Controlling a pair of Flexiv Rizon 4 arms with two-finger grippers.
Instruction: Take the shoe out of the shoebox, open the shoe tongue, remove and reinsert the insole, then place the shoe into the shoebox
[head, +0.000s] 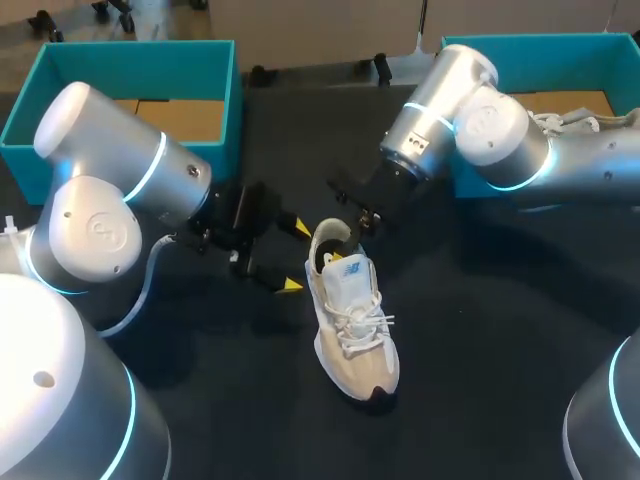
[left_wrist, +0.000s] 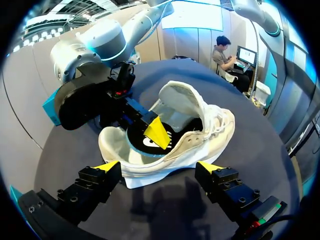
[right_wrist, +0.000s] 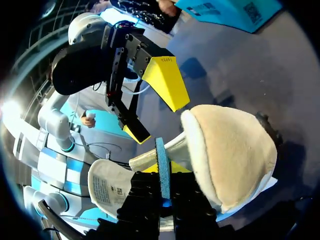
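My right pincer (right_wrist: 164, 189) down in heel opening of shoe (head: 352, 320), clamped on insole (right_wrist: 162, 167) edge. Grip suits pulling it out, I judge. My left pincer (left_wrist: 159, 167) spread wide, shoe just ahead, probably ready to steady it. Shoe on table (head: 480, 330), outside shoebox (head: 225, 100).

Clock positions taken from the shoe (head: 352, 320), head view. It lies mid-table, heel toward 11, toe toward 5. The left gripper (head: 296, 257) is just beside the heel at 10, fingers spread, with the heel ahead of them. The right gripper (head: 350, 235) is at 12, over the heel opening, with the insole (right_wrist: 162, 175) pinched between its fingers and partly inside the shoe. The left shoebox (head: 140, 52) is at 10 on the far table edge. The right shoebox (head: 540, 42) is at 2, with a second shoe (head: 570, 122) inside it.
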